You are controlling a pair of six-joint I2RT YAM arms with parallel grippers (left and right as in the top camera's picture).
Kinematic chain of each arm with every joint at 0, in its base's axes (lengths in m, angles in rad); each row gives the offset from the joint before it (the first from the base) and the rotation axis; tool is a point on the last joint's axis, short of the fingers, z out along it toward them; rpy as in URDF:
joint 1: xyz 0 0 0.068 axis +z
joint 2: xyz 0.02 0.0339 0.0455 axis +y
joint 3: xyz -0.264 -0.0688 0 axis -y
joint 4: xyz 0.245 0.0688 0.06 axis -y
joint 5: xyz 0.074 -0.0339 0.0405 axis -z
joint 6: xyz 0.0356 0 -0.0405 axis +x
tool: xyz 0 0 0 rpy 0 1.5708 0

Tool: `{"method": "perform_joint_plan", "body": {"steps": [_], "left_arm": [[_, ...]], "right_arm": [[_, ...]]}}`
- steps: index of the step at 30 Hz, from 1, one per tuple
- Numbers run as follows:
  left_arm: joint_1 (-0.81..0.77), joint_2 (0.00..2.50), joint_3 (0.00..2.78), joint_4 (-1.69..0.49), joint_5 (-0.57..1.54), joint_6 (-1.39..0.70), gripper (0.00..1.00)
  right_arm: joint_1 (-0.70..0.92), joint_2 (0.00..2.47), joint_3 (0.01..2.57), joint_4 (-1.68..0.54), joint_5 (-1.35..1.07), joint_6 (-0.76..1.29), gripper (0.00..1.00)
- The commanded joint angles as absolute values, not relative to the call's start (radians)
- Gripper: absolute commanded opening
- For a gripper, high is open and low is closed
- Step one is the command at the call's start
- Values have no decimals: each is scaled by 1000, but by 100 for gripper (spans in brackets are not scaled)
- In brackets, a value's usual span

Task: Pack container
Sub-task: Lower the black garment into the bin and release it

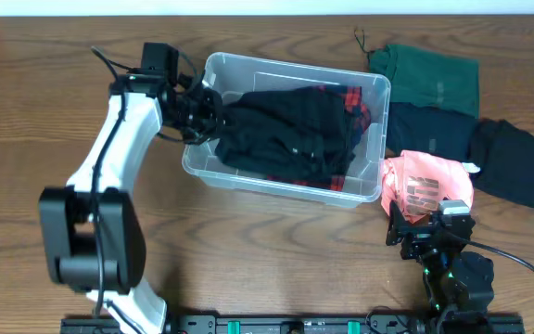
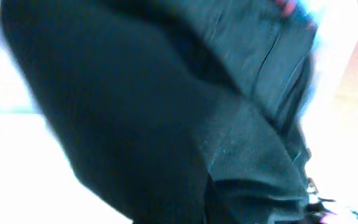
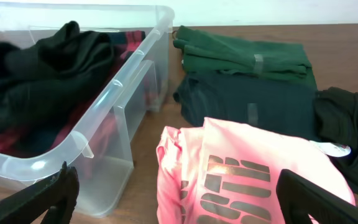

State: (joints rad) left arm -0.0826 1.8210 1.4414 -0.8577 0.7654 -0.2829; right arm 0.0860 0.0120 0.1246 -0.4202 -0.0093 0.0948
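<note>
On the wooden counter [image 1: 248,269], near its middle, the clear plastic container [image 1: 281,188] is sitting at a slight angle. A rumpled black garment [image 1: 276,130] is filling most of it. Red plaid fabric [image 1: 355,102] is showing along the container's right end and beneath the black cloth.

The left arm [image 1: 123,139], white with dark joints, is reaching in from the left. The left claw [image 1: 200,116] is hanging over the container's left end, right at the edge of the black garment. From overhead its fingers are blending into the dark cloth. The left wrist view is giving only blurred dark fabric filling the picture, and that claw is pinching the black garment.

To the right of the container, a pink shirt [image 1: 425,181] with a dark block print is lying crumpled on the counter, close beside the container's right end. The right claw [image 1: 425,223] is hovering at the shirt's near edge. In the right wrist view its two dark fingers [image 3: 48,196] are standing wide apart at the bottom corners, with the pink shirt lying ahead and between them.

Beyond the pink shirt, three folded garments are resting on the counter. A green one [image 1: 434,79] is lying farthest back, a navy one [image 1: 425,130] is touching it just in front, and a black one [image 1: 517,162] is lying to the right.
</note>
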Motion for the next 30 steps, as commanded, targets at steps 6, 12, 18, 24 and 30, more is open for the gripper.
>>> {"method": "perform_joint_plan", "body": {"steps": [6, 12, 18, 24, 30], "left_arm": [[-111, 1636, 1444, -1116, 157, -123, 25], [-116, 1629, 1444, -1117, 88, -97, 98], [-117, 1613, 1464, -1097, 107, -98, 98], [-173, 1558, 1494, -1040, 224, -97, 99], [-296, 1582, 1491, -1031, 83, -78, 76]], "right_arm": [[80, 6, 122, -419, -15, 100, 99], [80, 6, 122, -419, -15, 100, 99], [80, 6, 122, -419, -15, 100, 99], [80, 6, 122, -419, -15, 100, 99], [80, 6, 122, -419, -15, 100, 99]]}}
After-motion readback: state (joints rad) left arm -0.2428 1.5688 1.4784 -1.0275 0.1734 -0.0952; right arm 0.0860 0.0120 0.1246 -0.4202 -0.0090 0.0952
